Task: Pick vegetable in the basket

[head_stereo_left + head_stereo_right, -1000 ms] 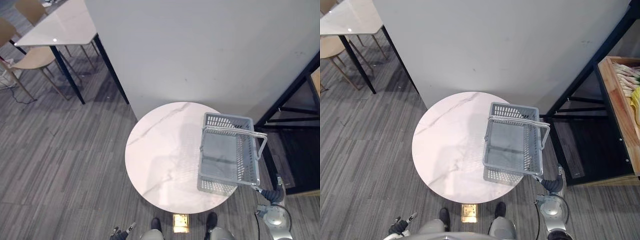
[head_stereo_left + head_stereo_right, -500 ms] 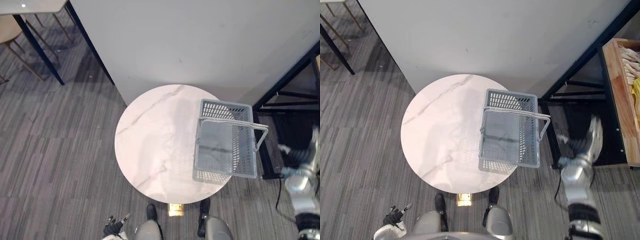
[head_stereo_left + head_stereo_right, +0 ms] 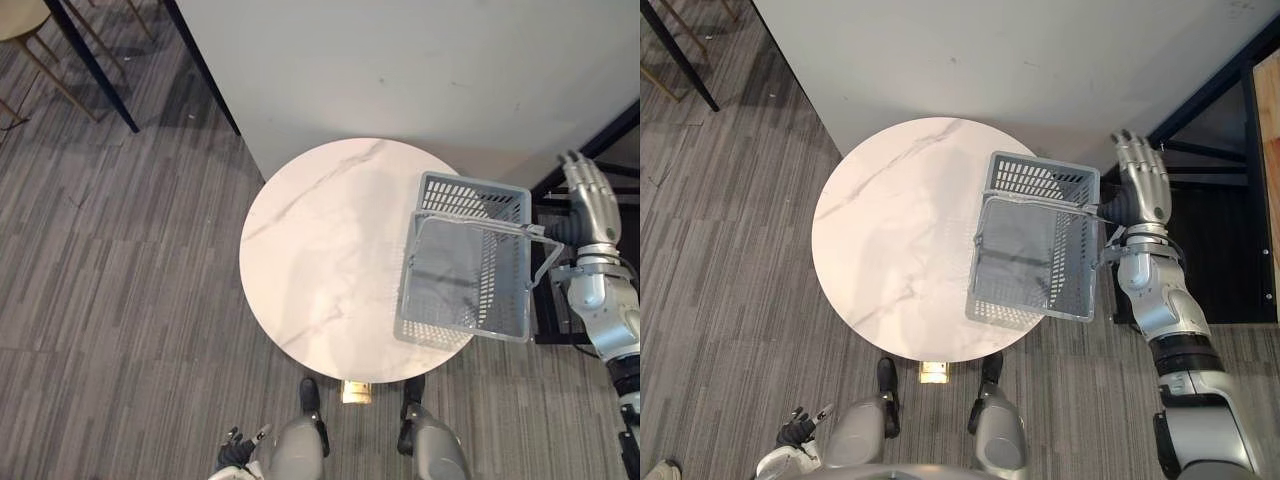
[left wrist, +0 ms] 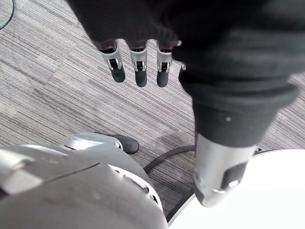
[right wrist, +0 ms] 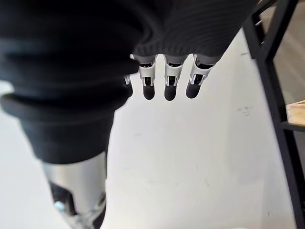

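Left eye view first: the grey plastic mesh basket point(image 3: 470, 196) sits on the right side of the round white marble-look tabletop point(image 3: 320, 270), handle up and nothing inside. Its near corner seems to hang a little past the rim. Just beside it, the right robot hand point(image 3: 588, 198) is raised with fingers straight and spread, holding nothing, in front of a black metal frame point(image 3: 598, 135). The left robot hand point(image 3: 238, 455) hangs a little above table height.

Right eye view: same scene. The right robot hand is level with the basket's far end, near the handle but apart from it, as far as we can judge.

Left wrist view: the fingers point(image 4: 138, 69) dangle loose and straight over the grey striped carpet floor point(image 4: 47, 71), empty.

Right wrist view: the fingers point(image 5: 171, 83) are extended with nothing between them, and a white wall point(image 5: 190, 157) lies ahead.

Our read: we're at the very start, with the reach for a vegetable in hand and none taken yet. The next move calls for finding the vegetable, probably off beyond that frame. The right robot hand must then close round it and carry it over the basket's open top.
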